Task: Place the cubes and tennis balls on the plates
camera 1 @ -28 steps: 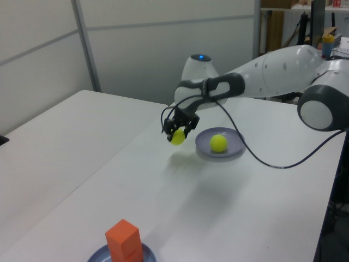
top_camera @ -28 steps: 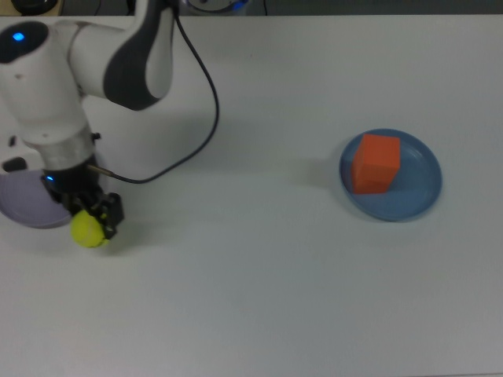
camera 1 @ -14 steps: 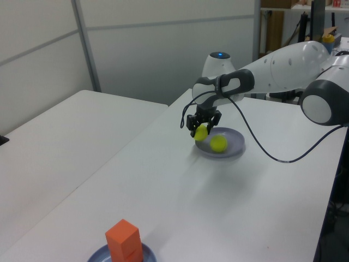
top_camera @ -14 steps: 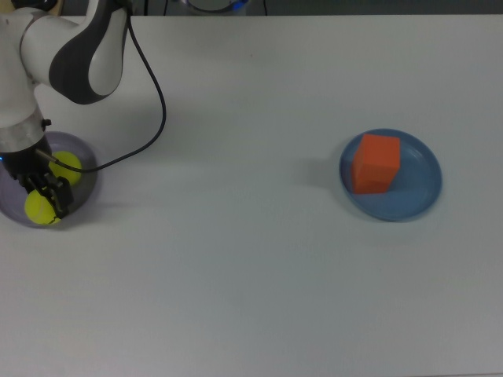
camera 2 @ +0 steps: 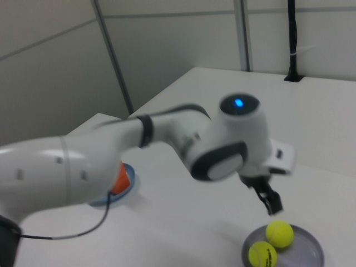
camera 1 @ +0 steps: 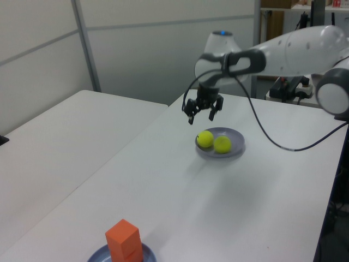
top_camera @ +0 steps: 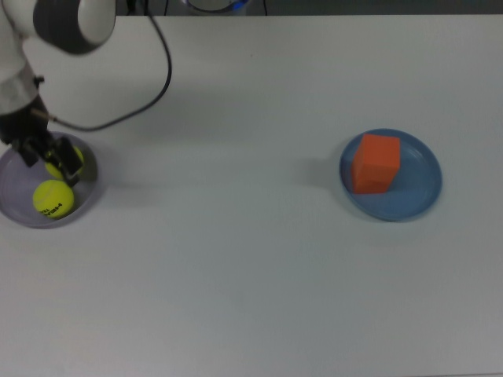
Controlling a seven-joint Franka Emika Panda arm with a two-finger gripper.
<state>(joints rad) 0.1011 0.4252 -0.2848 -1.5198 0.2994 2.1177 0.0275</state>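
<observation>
Two yellow-green tennis balls lie on the lavender plate (top_camera: 17, 210): one (top_camera: 53, 199) in full view, the other (top_camera: 61, 162) partly under my gripper (top_camera: 47, 160). In the left view the gripper (camera 1: 202, 109) hangs open and empty a little above the plate (camera 1: 237, 147), with the balls (camera 1: 205, 138) (camera 1: 222, 144) side by side below it. The right view shows the gripper (camera 2: 270, 203) above the same balls (camera 2: 279, 233) (camera 2: 262, 254). The orange cubes (top_camera: 375, 162) stand stacked on the blue plate (top_camera: 418, 192) at the top view's right, far from the gripper.
A black cable (top_camera: 157, 86) runs from the arm across the white table (top_camera: 236, 259). In the left view the stacked cubes (camera 1: 123, 240) stand at the near edge, and a second white table (camera 1: 60, 136) adjoins on the left view's left.
The gripper carried a tennis ball over the lavender plate, opened and let it go beside the other ball. It has since lifted away, empty.
</observation>
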